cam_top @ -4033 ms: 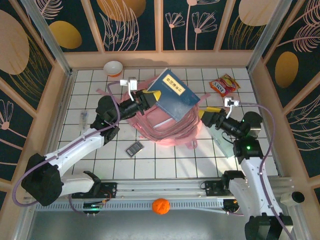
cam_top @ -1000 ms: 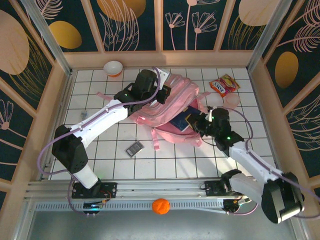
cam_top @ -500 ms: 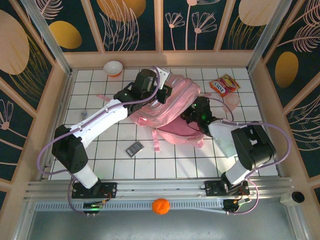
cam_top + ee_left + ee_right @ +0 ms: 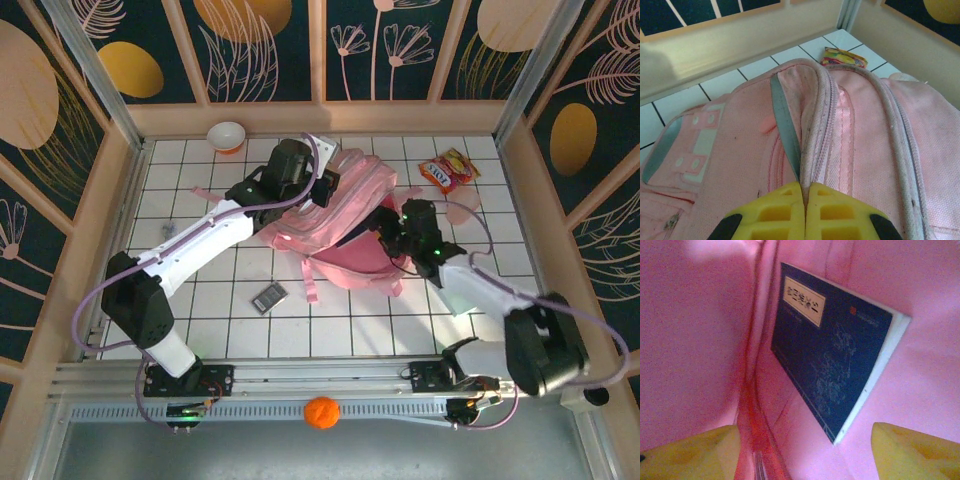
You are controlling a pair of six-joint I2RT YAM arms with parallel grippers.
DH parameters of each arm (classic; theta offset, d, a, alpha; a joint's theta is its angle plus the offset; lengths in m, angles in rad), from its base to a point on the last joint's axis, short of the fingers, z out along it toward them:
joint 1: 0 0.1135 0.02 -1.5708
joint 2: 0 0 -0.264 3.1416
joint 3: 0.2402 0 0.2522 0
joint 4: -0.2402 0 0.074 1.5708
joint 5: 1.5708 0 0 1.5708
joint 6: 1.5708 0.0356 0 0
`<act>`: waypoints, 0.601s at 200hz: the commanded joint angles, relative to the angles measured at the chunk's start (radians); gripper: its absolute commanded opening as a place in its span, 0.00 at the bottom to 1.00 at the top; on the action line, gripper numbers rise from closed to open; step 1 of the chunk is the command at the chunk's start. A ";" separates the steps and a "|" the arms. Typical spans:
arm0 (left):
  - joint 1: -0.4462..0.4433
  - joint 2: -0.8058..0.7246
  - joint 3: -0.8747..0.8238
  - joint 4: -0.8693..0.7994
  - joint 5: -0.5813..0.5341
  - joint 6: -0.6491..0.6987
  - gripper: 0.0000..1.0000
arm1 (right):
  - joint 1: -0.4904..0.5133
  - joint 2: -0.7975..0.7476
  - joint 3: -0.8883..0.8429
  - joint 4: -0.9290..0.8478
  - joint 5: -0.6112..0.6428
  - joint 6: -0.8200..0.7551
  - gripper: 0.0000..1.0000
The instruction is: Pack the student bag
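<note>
The pink student bag (image 4: 335, 225) lies mid-table, its mouth facing right. My left gripper (image 4: 322, 192) is above its top edge. In the left wrist view its yellow fingers (image 4: 785, 205) are shut on the bag's (image 4: 865, 130) zipped rim beside a grey strap. My right gripper (image 4: 387, 226) reaches into the bag's mouth. In the right wrist view it (image 4: 802, 437) stands open inside the pink lining (image 4: 700, 340). A dark blue book (image 4: 832, 365) lies free ahead of the fingers, and nothing is between them.
An orange-rimmed bowl (image 4: 227, 135) sits at the back left and a snack packet (image 4: 449, 170) at the back right. A small dark device (image 4: 268, 296) lies in front of the bag, with a clear sheet (image 4: 462, 292) under the right arm. An orange ball (image 4: 321, 411) rests by the rail.
My left gripper has let go of the blue book, which now lies inside the bag. The left gripper now has hold of the bag's rim.
</note>
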 commanded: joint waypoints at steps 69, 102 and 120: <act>-0.013 0.008 -0.208 0.094 0.115 0.217 0.19 | 0.004 -0.374 0.232 -0.524 0.067 -0.680 0.63; 0.007 0.001 -0.228 0.114 0.148 0.076 0.77 | 0.098 -0.267 0.304 -0.600 0.041 -0.980 0.63; 0.090 -0.062 -0.297 0.180 0.195 -0.052 0.80 | 0.214 -0.187 0.310 -0.632 0.113 -1.155 0.64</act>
